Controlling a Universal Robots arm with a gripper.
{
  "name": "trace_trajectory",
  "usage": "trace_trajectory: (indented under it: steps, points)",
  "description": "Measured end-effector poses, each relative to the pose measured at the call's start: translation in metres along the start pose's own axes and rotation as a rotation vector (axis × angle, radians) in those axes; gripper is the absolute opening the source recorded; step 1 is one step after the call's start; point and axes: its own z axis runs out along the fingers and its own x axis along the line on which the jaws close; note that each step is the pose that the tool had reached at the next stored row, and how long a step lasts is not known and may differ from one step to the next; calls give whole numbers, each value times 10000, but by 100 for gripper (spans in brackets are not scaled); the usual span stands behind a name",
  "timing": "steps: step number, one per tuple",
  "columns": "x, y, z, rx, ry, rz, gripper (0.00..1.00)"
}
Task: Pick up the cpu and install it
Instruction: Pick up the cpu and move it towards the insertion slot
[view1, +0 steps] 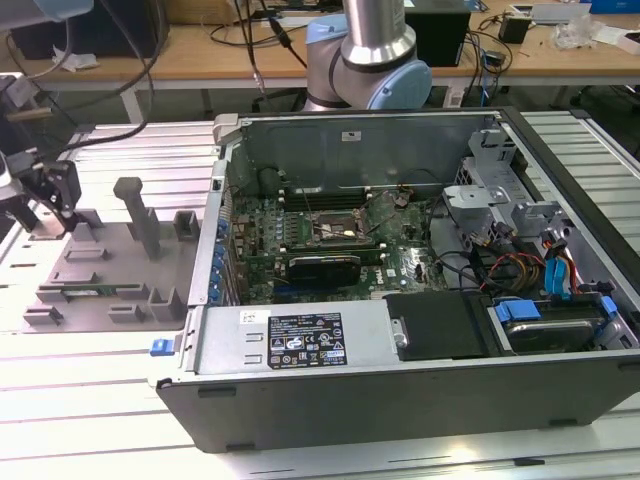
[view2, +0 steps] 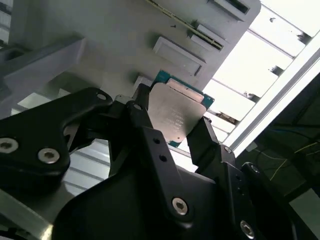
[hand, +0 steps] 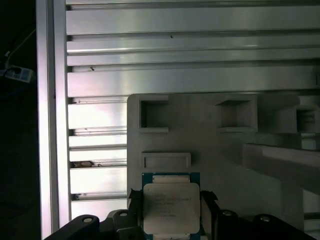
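Observation:
The cpu (view2: 176, 111) is a flat square chip with a shiny silver top and a thin green rim. It sits between my gripper's (view2: 171, 117) two black fingers, which press on its opposite edges. In the first wrist view the cpu (hand: 171, 209) is held in the gripper (hand: 171, 200) just above the matte gray fixture plate (hand: 210, 150). In the exterior view the gripper (view1: 48, 196) hangs over the far-left part of the fixture plate (view1: 100, 262). The black socket frame (view1: 335, 226) lies on the motherboard inside the open computer case (view1: 300, 345).
Gray fixture blocks and a tall post (view1: 135, 215) rise from the plate near the gripper. The case's metal walls, a drive cage (view1: 480, 195) and loose cables (view1: 545, 270) surround the motherboard. The table is ribbed aluminium (hand: 190, 55), and a cluttered desk (view1: 200, 50) stands behind.

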Motion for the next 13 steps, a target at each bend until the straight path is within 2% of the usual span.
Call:
trace_trajectory:
  steps: [1,3,13]
  points:
    - [-1,1,-30,0,0,0,55]
    - [-4,6,-156,0,0,0,55]
    - [-14,20,-514,0,0,0,55]
